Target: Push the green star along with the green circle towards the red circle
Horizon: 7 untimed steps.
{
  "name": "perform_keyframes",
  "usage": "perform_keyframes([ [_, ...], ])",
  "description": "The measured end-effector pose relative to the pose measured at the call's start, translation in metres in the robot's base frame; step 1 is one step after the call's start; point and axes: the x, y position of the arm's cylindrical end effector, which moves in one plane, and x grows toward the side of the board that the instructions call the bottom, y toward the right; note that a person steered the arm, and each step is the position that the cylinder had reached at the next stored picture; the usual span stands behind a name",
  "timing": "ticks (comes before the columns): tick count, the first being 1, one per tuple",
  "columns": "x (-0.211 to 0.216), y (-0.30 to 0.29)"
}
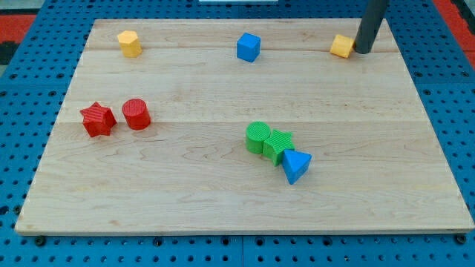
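Judging from here, nothing is done: green star and green circle sit touching at centre-right, well apart from red circle at left. My tip, gripperless, rests far right beside a yellow block.

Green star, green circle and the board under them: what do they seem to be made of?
Green star and green circle: probably plastic, matte; fine ridges run across their tops, which hints at 3D printing, though that is not certain. Board: pale wood, smooth with a slight sheen; lengthwise grain and plank seams show. My tip stands far off at the view's top right, beside a yellow block.
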Motion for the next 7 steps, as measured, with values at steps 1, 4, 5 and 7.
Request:
perform_keyframes([
  [1, 0.003, 0.004],
  [4, 0.051, 0.099],
  [5, 0.064, 0.094],
  [7, 0.110, -0.011],
])
